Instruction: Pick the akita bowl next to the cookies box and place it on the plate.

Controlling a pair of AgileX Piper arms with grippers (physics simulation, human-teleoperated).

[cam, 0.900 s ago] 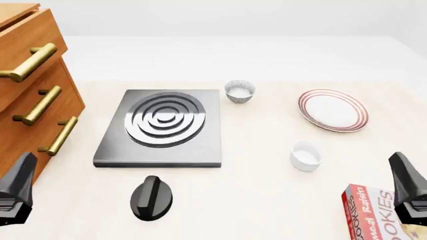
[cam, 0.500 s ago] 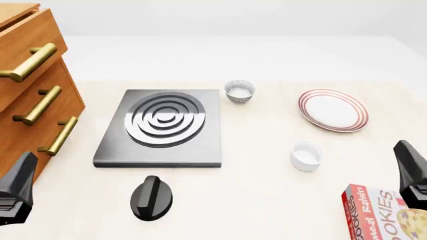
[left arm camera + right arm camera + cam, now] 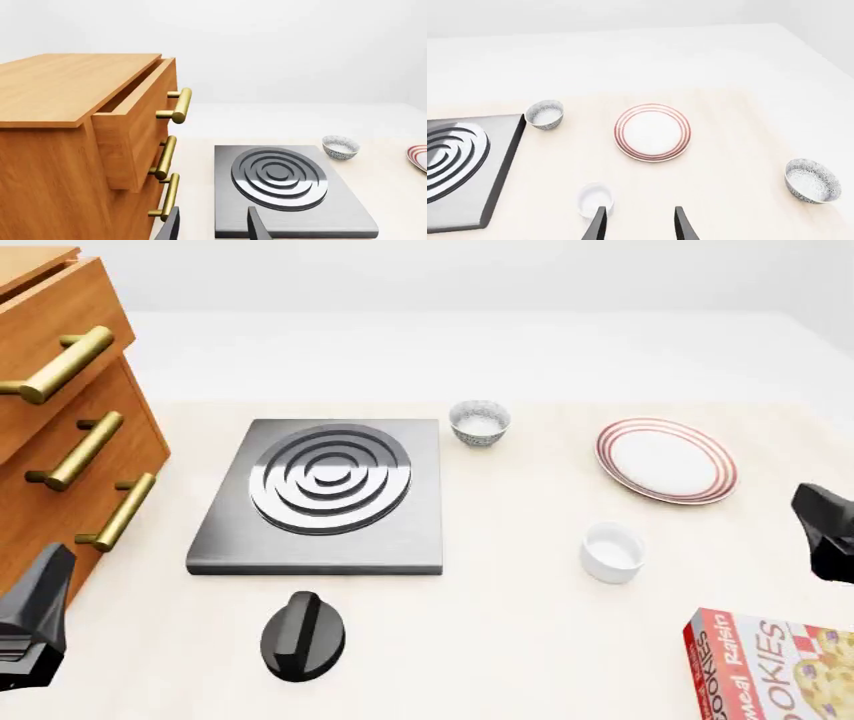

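One akita bowl [image 3: 812, 180], white inside and patterned grey outside, shows only in the right wrist view, out past the plate [image 3: 652, 132]. It lies beyond the front view's right edge, the side where the red cookies box [image 3: 774, 665] lies. A look-alike bowl [image 3: 479, 423] stands by the stove's far right corner. In the front view the plate [image 3: 666, 460] sits at the right. My right gripper [image 3: 639, 216] is open and empty, hovering at the right edge [image 3: 827, 530] above the box. My left gripper [image 3: 213, 220] is open and empty, low at the left edge [image 3: 34, 625].
A wooden cabinet [image 3: 67, 410] with brass handles fills the left, its top drawer slightly out. A grey stove plate [image 3: 327, 495] lies mid-table with a black knob [image 3: 304, 635] in front. A plain white cup [image 3: 613, 552] stands between the plate and the box.
My right gripper has risen and moved forward and to the right, off the cookies box. The left arm and all objects have stayed still.
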